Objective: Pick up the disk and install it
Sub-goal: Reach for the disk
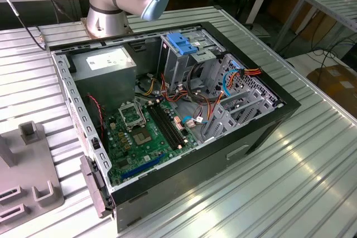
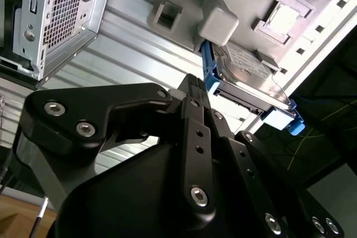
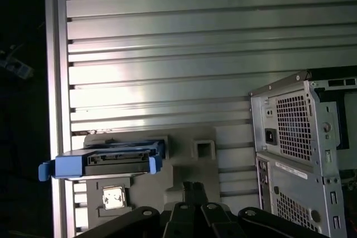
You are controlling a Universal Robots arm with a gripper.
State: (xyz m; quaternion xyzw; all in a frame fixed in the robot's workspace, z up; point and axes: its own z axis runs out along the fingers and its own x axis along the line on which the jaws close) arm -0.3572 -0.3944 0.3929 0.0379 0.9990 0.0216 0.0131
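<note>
The disk (image 3: 103, 160) is a dark drive with bright blue side rails. It stands on edge in a grey holder (image 3: 192, 154) on the slatted table, close to the table's edge. The second wrist view shows the disk's (image 2: 251, 73) labelled face leaning against the grey holder (image 2: 167, 4). My gripper (image 3: 192, 187) hangs in the air some way off the disk, fingers shut together with nothing between them. Its black linkage and fingertips (image 2: 191, 85) point toward the holder, beside the disk and not touching it.
An open computer case (image 1: 178, 110) lies on the slatted metal table (image 1: 312, 154), with a motherboard, cables, a grey power supply (image 1: 106, 62) and a metal drive cage with a blue latch (image 1: 181, 43). The case's rear (image 3: 304, 137) stands beside the holder. The arm's base (image 1: 109, 4) rises behind the case.
</note>
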